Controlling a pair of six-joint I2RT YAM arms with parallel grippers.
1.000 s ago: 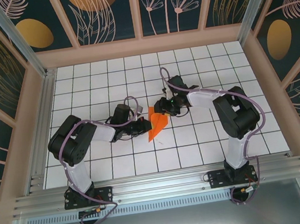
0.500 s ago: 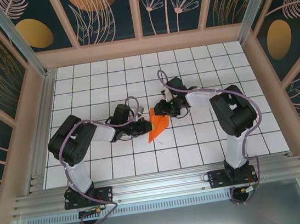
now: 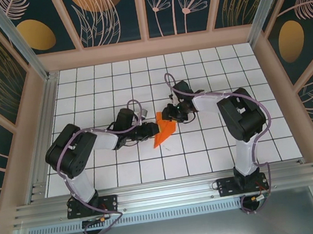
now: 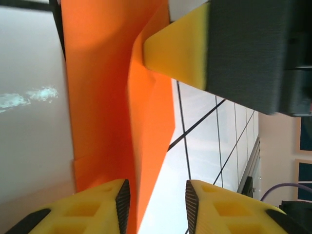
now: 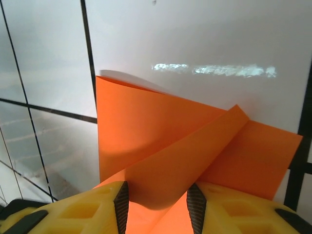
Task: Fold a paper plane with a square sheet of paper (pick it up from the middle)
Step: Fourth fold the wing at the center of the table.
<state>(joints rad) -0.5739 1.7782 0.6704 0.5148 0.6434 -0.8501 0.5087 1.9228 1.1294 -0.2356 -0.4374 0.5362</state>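
Note:
The orange square sheet of paper (image 3: 163,132), folded into a layered pointed shape, lies on the white grid table between both arms. My left gripper (image 3: 151,131) is at its left edge. In the left wrist view the left gripper (image 4: 157,187) is open, with the paper's (image 4: 97,97) edge beside one pad and a clear gap to the other. My right gripper (image 3: 168,115) is at the paper's far end. In the right wrist view the right gripper (image 5: 157,191) straddles a raised flap of the paper (image 5: 146,131), jaws apart. One right fingertip (image 4: 180,48) shows in the left wrist view, resting on the paper.
The white grid table (image 3: 105,77) is walled by wooden frame panels on three sides (image 3: 147,48). An aluminium rail (image 3: 166,193) carries both arm bases along the near edge. Free tiles lie all around the paper.
My left gripper's jaws have opened and let go of the paper, and its arm has shifted slightly. The right gripper's jaws have narrowed a little around the flap.

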